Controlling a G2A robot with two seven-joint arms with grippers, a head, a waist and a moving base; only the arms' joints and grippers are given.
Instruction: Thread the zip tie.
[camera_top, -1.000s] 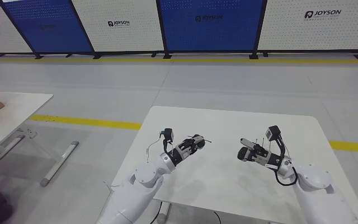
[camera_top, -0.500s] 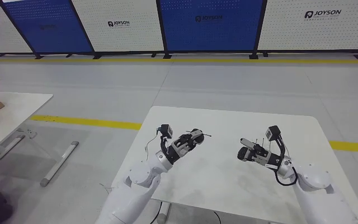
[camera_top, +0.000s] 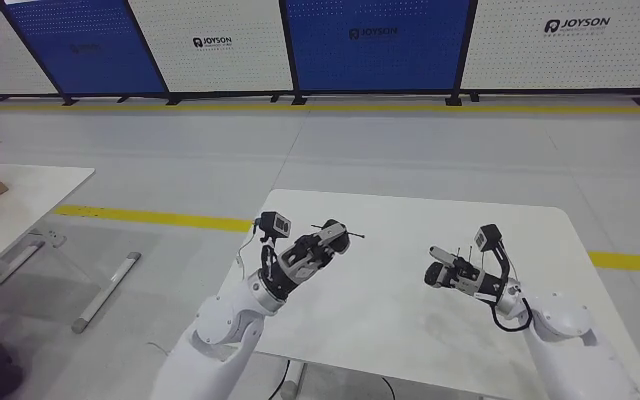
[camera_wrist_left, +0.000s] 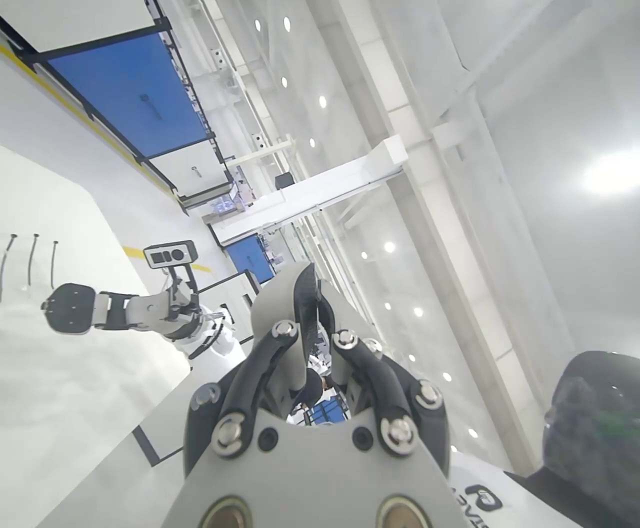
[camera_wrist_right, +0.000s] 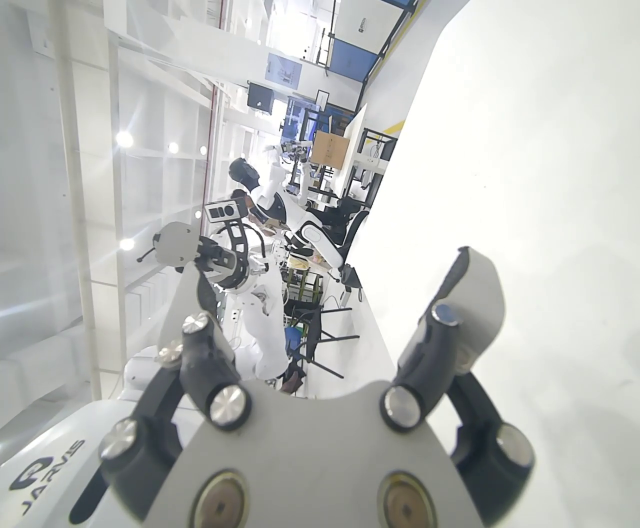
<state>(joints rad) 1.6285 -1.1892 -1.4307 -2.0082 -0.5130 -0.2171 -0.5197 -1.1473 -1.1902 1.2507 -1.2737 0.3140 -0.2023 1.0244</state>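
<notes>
My left gripper (camera_top: 335, 236) hangs above the left part of the white table (camera_top: 400, 330), shut on a thin black zip tie (camera_top: 355, 235) whose ends stick out on both sides of the fingertips. In the left wrist view its fingers (camera_wrist_left: 306, 285) are pressed together. The right gripper (camera_top: 433, 266) is held well above the right part of the table, open and with nothing in it; its two fingers stand wide apart in the right wrist view (camera_wrist_right: 325, 295). That view also has the left gripper (camera_wrist_right: 175, 243) and the zip tie's end (camera_wrist_right: 144, 258) farther off.
Three spare black zip ties (camera_wrist_left: 34, 250) lie side by side on the table just beyond the right gripper (camera_wrist_left: 67, 307). A second white table (camera_top: 30, 190) stands off to the left across a floor gap.
The left arm has risen and swung left and back, carrying the zip tie away from the right gripper. The right arm has kept still.
</notes>
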